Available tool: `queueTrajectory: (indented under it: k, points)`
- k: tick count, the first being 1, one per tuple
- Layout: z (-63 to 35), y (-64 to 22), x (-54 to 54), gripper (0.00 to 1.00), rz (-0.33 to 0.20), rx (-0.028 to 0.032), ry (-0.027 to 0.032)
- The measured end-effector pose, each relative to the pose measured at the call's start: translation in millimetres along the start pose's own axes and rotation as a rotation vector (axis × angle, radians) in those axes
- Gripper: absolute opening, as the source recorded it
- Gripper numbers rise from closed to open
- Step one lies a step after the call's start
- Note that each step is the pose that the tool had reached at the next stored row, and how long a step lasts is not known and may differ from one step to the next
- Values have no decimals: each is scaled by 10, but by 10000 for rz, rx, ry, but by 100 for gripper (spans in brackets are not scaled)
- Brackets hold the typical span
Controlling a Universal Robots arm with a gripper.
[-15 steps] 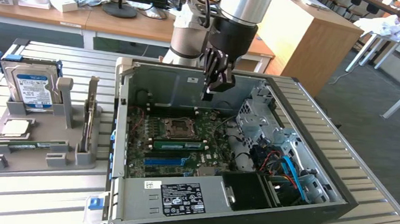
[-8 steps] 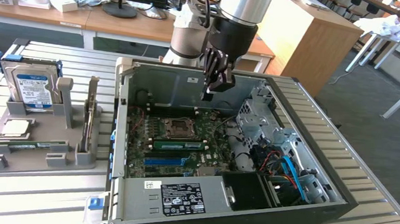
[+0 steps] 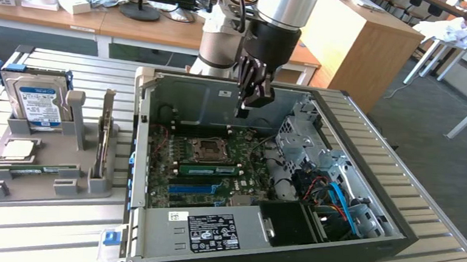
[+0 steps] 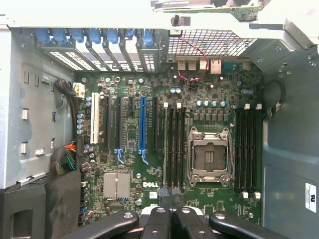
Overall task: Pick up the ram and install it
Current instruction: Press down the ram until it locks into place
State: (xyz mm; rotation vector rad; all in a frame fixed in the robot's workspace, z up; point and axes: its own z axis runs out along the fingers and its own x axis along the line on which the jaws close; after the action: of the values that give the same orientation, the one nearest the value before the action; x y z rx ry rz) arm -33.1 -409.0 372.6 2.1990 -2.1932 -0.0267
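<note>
The ram (image 3: 208, 169) stood on edge in a slot on the board, just beside the socket (image 3: 208, 148), inside the open case (image 3: 195, 98). By that look the main work was done: picked up and seated, as far as I could judge. Whether the end latches had closed was too small to tell.

The gripper (image 3: 244, 107) hung above the board, well clear of the ram, clenched tight with nothing between its fingers. In the wrist view the gripper (image 4: 168, 211) showed its fingers pressed together, lined up with the bank of slots (image 4: 175, 149) beside the socket (image 4: 209, 157). Which slot of the bank held the ram I could not tell from there.

The ram's long axis ran across the exterior view, left to right, parallel with the blue slot (image 3: 193, 188) beside it. Its broad green face was turned toward the exterior camera, contact edge down in the slot and top edge up.

One doubt — a second green strip (image 3: 43, 169) stood on edge in the tray (image 3: 18, 194) outside the case, on the exterior view's left, its long axis likewise left to right. It could have been another stick. I took the seated one for the task's ram, and if so, little of the task was left.
</note>
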Motion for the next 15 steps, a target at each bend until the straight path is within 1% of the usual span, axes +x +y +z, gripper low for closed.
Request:
queueTrajectory:
  k: [7, 15]
  points:
    - [1, -104, 2, 10, 3, -1, -4]
    - [-2, -286, 9, 10, 0, 0, -28]
